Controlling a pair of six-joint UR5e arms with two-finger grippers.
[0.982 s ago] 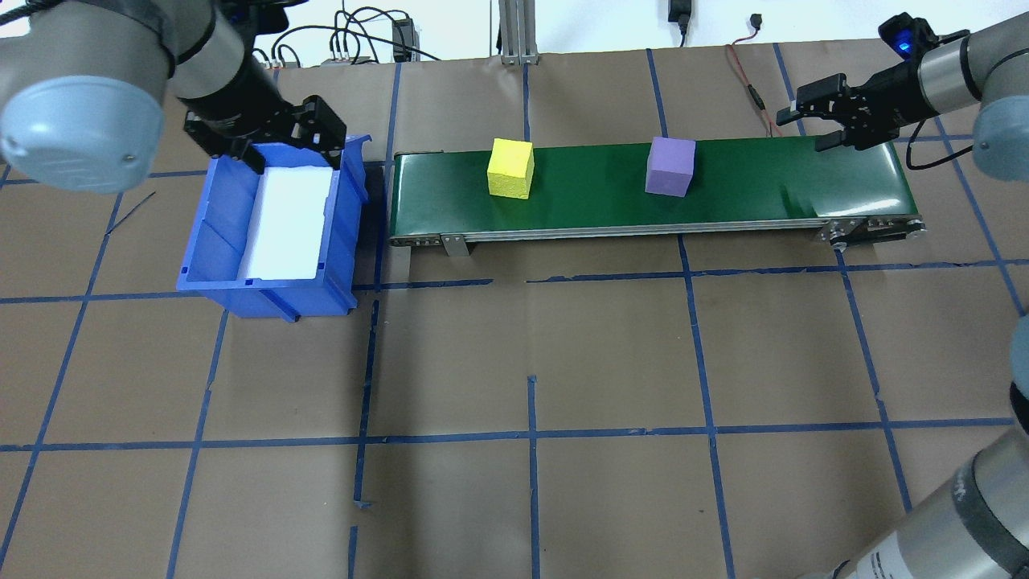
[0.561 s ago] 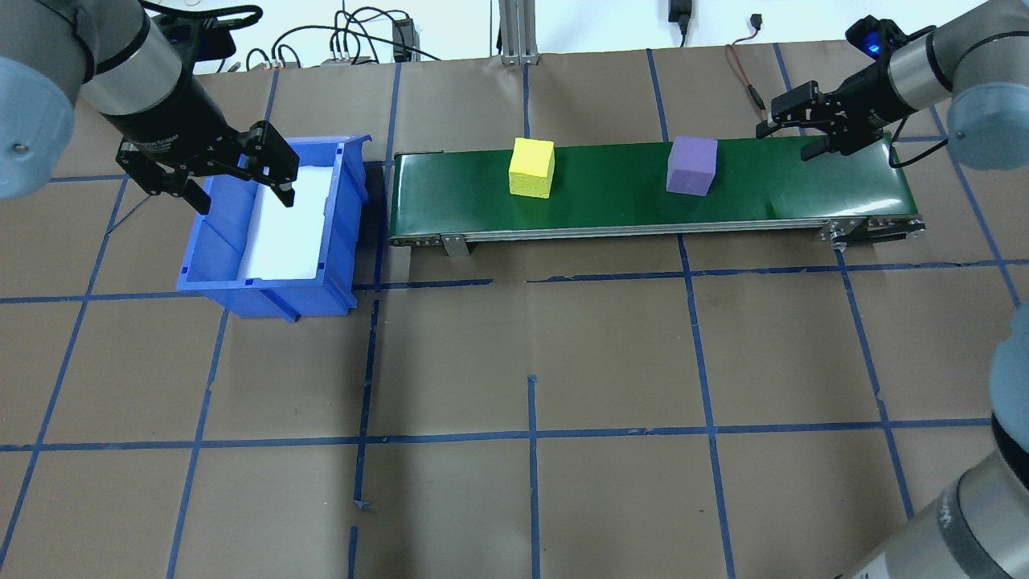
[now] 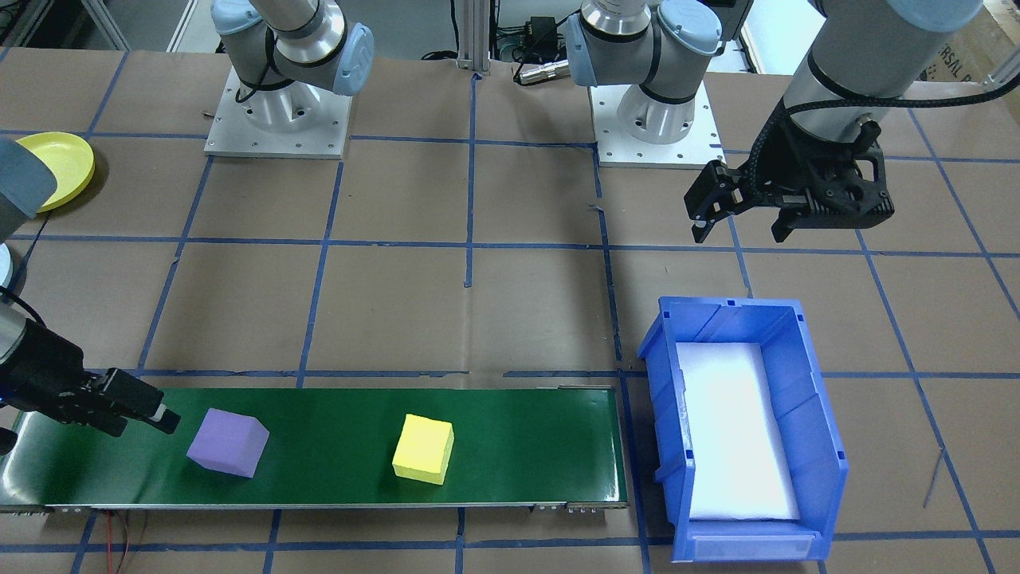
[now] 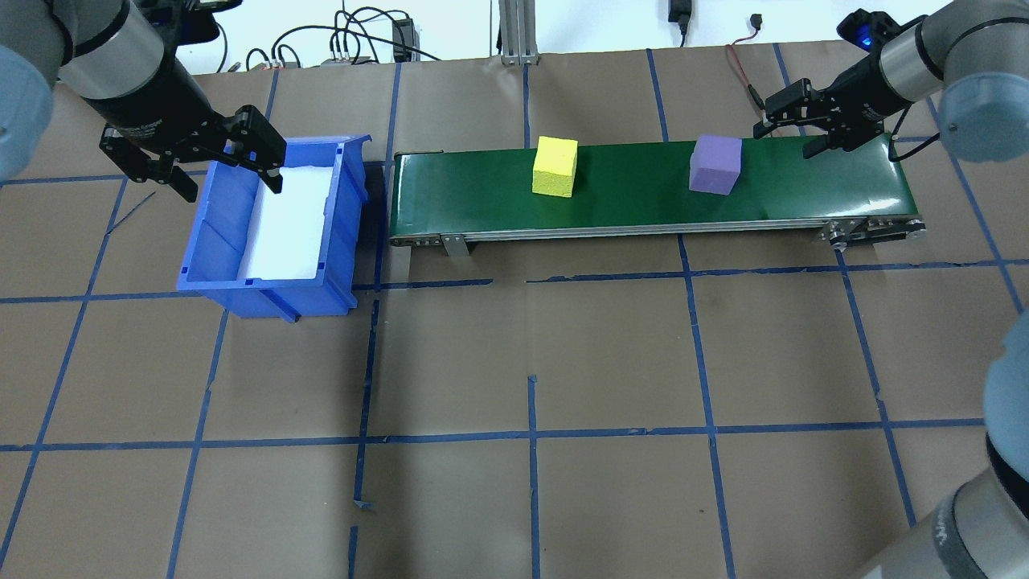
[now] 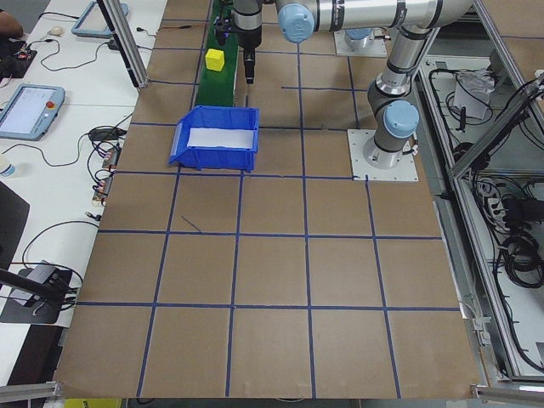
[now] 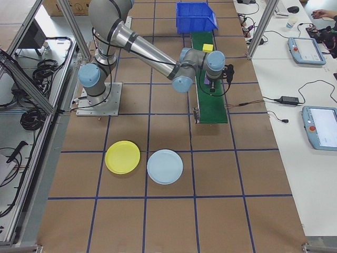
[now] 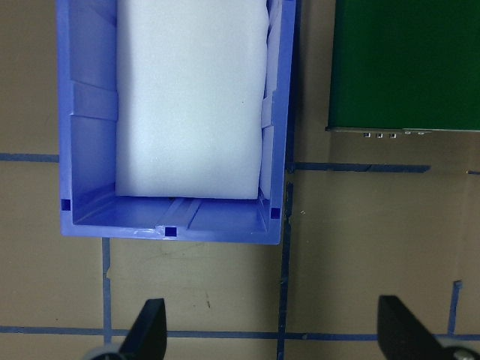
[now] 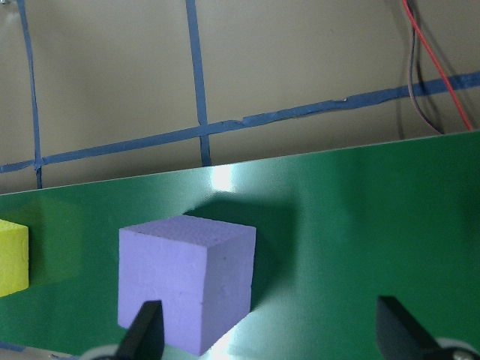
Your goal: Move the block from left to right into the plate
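Belt [image 4: 643,193] status first: I see a green conveyor running across the far side of the table, carrying two blocks set well apart. The purple block [image 4: 715,164] sits upright toward the belt's right end, and the yellow block [image 4: 555,166] sits left of the middle. My right gripper [image 4: 792,129] hangs over the right end of the belt, just beside the purple block and not touching it; its fingers [image 8: 142,330] are spread wide with nothing between them, and the right wrist view shows the purple block [image 8: 187,281] directly below the spread, offset toward one finger. My left gripper [image 4: 225,165] is above the table just off the near-right corner of the blue bin [image 4: 217,225], which stands off the belt's left end. Its fingers [image 7: 146,330] are also spread wide and empty. In the left wrist view I see the bin [image 7: 86,217] lined with a white foam pad [image 7: 191,97], with the belt's end beside it. The bin holds no block. The right-side view shows two plates on the table on the robot's right, a yellow plate [image 6: 122,157] and a pale blue plate [image 6: 165,166], lying just beside each other and well apart from the belt. Both plates are bare; neither block has reached them.
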